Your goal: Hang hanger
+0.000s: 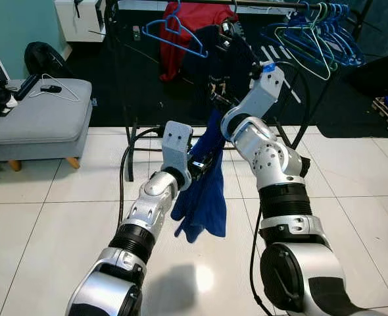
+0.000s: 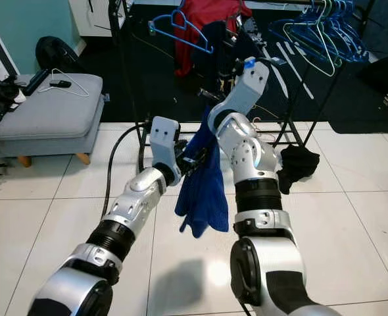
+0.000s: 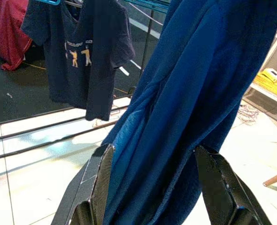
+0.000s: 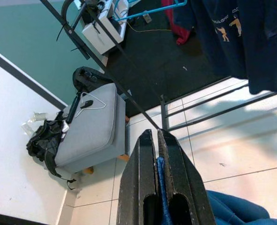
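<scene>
- Nearest me, both my silver arms reach forward over the white tile floor (image 1: 49, 217) toward the clothes rack (image 1: 118, 79).
- My left gripper (image 3: 152, 159) stands open, its two black fingers (image 3: 98, 183) spread to either side of a hanging blue cloth (image 1: 204, 187); the cloth passes between them and I cannot tell if the pads touch it.
- My right gripper (image 4: 157, 154) is raised above the left one, with the fingers (image 4: 141, 183) pressed nearly together and a thin strip of the same blue cloth pinched in the slit between them.
- Blue cloth hangs down from my right fingers, past my left fingers, loose end above the floor.
- Beyond my fingers a navy T-shirt (image 3: 80, 56) with a small printed figure hangs on the rack, red garment (image 1: 194, 29) beside it.
- Empty blue hanger (image 1: 174, 33) hangs on the rack left of the red garment; a bunch of blue hangers (image 1: 319, 36) hangs farther right.
- Grey ottoman (image 1: 39, 122) sits well off to my left; a white wire hanger (image 1: 56, 92) lies on it.
- Black cloth (image 2: 298, 164) lies on the floor by my right arm.
</scene>
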